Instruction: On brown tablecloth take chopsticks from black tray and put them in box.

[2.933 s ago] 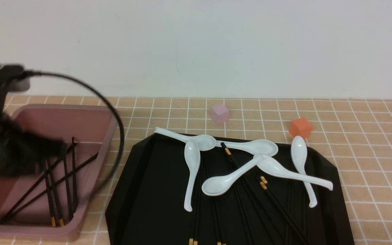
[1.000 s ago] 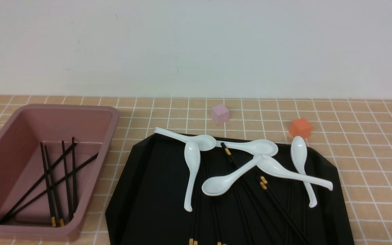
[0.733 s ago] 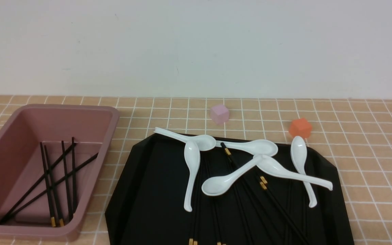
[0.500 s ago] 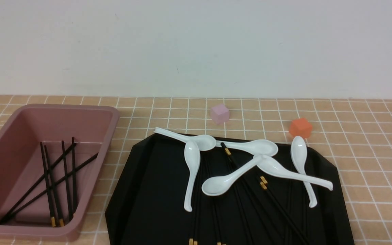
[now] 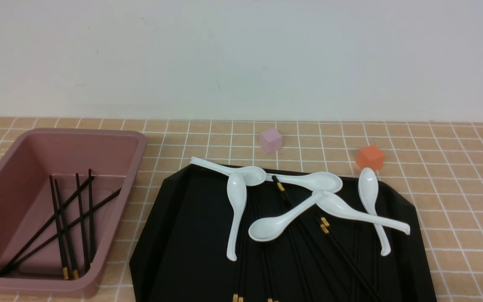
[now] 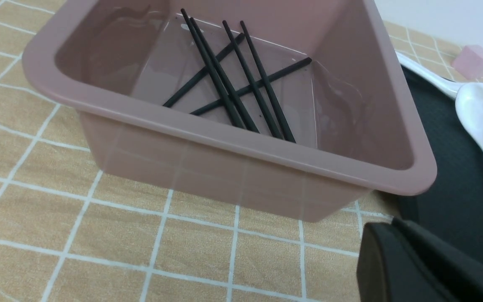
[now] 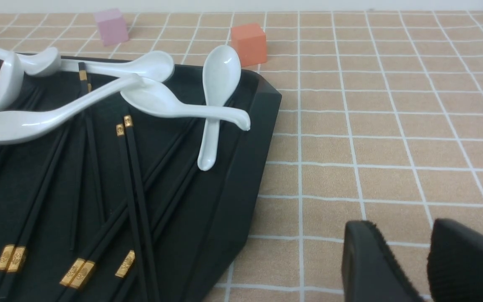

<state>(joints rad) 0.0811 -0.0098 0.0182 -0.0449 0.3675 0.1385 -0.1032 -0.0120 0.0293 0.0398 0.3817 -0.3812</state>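
Black lacquer-look chopsticks with gold bands point(image 7: 130, 176) are split across two places: six lie crossed in the deep dusty-pink plastic box point(image 5: 111, 138), the rest sit on the glossy black octagon-like tray point(image 5: 174, 235), fanned out with some gold ends toward us and some away, several running under the white ceramic soup spoons point(image 5: 236, 209). Both sit on the tan-orange grid-printed tablecloth point(image 5: 455, 201). Neither arm shows in the front view. Left hand point(image 6: 426, 264) sits low beside the box's near corner; only one dark block of it is in frame, it is almost closed, and nothing shows in it. Right hand point(image 7: 428, 260) hovers over bare cloth just off the tray's edge, fingers slightly parted with cloth visible in the gap, holding nothing. We judge the step is picking the next stick. Advice: go for the pair whose gold bands point(image 7: 123, 125) lie clear of the spoon handles, grasp near the banded, thicker end where the tray is bare, jaws across the stick rather than along it. Lift straight up before traversing so the far tip doesn't drag a spoon. Avoid sticks pinned under spoon bowls until later. Lilac cube point(image 5: 271, 140) and orange cube point(image 5: 370, 157) beyond the tray are out of the path.
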